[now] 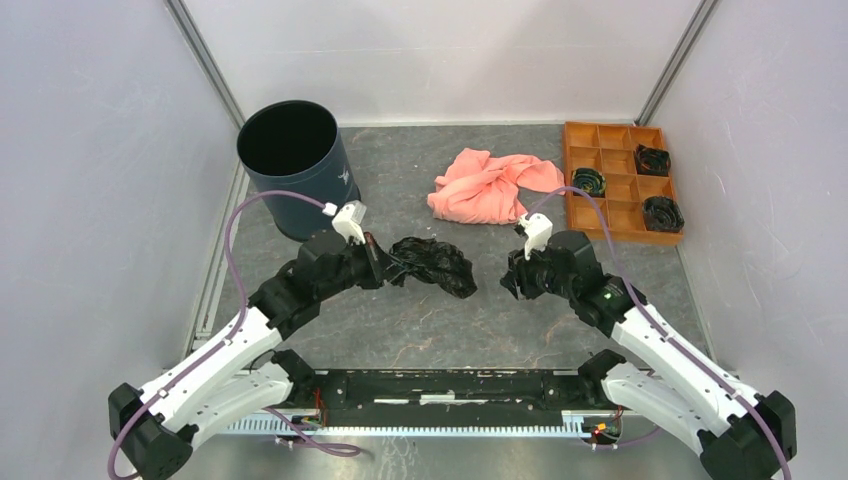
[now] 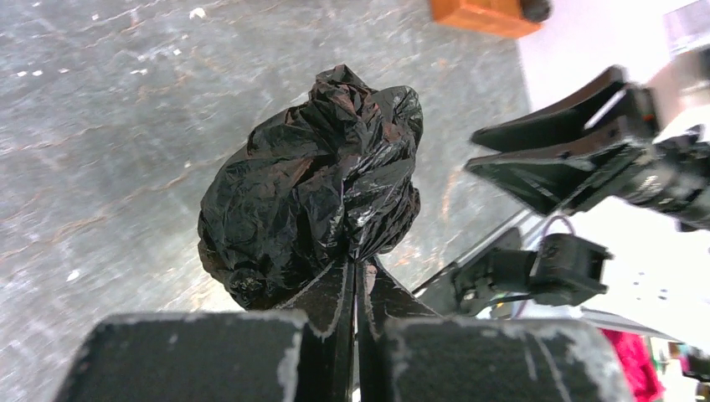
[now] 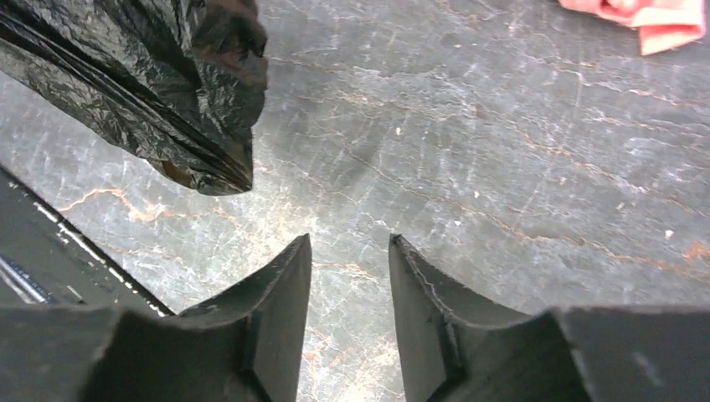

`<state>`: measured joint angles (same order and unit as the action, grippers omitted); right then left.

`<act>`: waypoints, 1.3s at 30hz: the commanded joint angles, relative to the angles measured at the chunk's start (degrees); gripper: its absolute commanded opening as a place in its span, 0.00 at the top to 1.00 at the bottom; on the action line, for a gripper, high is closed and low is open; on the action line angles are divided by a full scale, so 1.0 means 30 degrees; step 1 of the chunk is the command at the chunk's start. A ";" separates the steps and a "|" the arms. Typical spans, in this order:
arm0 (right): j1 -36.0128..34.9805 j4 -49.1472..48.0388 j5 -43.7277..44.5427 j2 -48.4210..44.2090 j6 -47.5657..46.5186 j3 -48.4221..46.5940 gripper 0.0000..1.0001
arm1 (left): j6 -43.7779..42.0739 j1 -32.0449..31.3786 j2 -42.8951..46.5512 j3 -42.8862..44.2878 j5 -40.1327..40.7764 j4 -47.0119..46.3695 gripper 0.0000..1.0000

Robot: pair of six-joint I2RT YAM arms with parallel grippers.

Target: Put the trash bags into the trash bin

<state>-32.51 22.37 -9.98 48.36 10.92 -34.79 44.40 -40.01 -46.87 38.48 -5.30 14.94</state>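
Gleaming, the trash bag (image 2: pixel 310 180) (black) is crumpled.

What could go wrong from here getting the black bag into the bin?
The left gripper pinches only a thin fold of the bag, so it may slip free. The bunched bag could catch on the rim of the bin and drape outside. The open right gripper sits close and might snag it.
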 commanded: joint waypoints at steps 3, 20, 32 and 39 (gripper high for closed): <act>-0.0050 0.0125 0.0417 -0.0722 -0.2124 -0.0780 0.39 | -0.3194 -0.0052 -0.0857 0.1623 -0.0077 0.3725 0.98; -0.9551 -0.7698 0.5314 0.0957 -0.3926 0.1224 0.21 | -0.1549 -0.0052 -0.0458 0.2862 -0.1784 0.4571 0.98; -1.0168 -1.2398 0.5608 0.4584 -0.2078 0.0878 0.94 | -0.2382 -0.0052 -0.1333 0.5305 -0.1027 0.8055 0.86; -0.2985 -1.7318 -1.0426 0.3903 0.9942 0.4494 1.00 | -0.4058 -0.0052 -0.2862 0.7501 0.2573 0.9938 0.41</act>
<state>-46.61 -18.33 -14.00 59.66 18.57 -25.78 36.40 -40.01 -53.58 56.31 -5.78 41.06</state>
